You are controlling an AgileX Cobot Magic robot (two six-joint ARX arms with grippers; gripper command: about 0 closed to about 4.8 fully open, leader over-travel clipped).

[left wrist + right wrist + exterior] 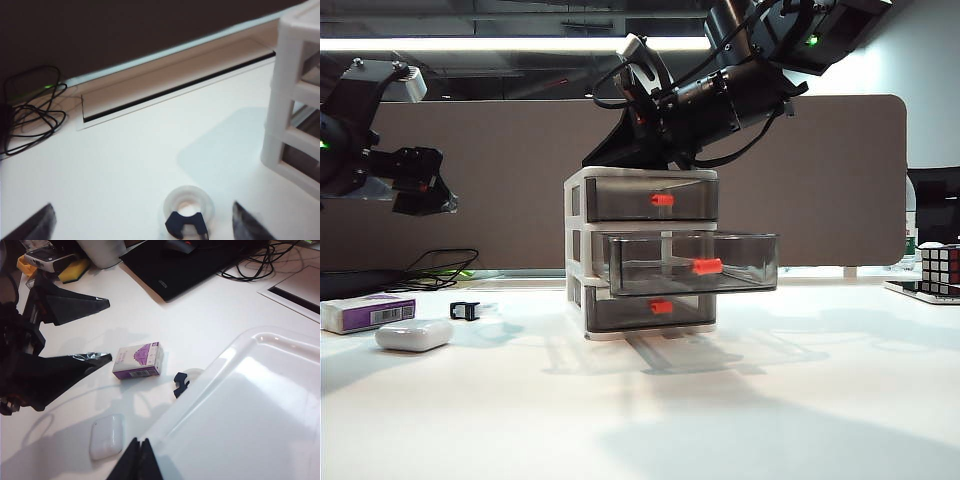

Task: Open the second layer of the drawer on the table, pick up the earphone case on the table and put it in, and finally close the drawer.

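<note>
Above the table's left side, at about nine o'clock in the exterior view, the left gripper [425, 190] hangs in the air with its fingers spread wide and nothing between them; its own wrist camera shows the two dark fingertips [35, 225] far apart over bare white table [770, 400], with a small black clip [186, 225] on a clear tape ring between them. Up at twelve o'clock the right gripper [138, 460] sits just above the drawer [578, 240], its fingers pressed together into a single dark wedge over the white top panel, pinching nothing. Below it, the second layer [692, 262] already stands pulled out toward the camera, its red-orange handle forward, while the top and bottom trays stay flush in the frame. Out toward eight o'clock lies the earphone case [414, 334], resting flat on the table, just in front of a white-and-purple box [367, 312] and near the clip, well apart from the drawer. I judge the case to be light, rigid and rather slippery, given its glossy rounded shell, so a pinch near the curved ends would likely squirt it out. The better hold looks to be across its shorter width at the middle, with the fingers coming straight down on either side. Being hard plastic, it should tolerate a firm squeeze, though the hinged lid could pop if it is grabbed at the seam.
</note>
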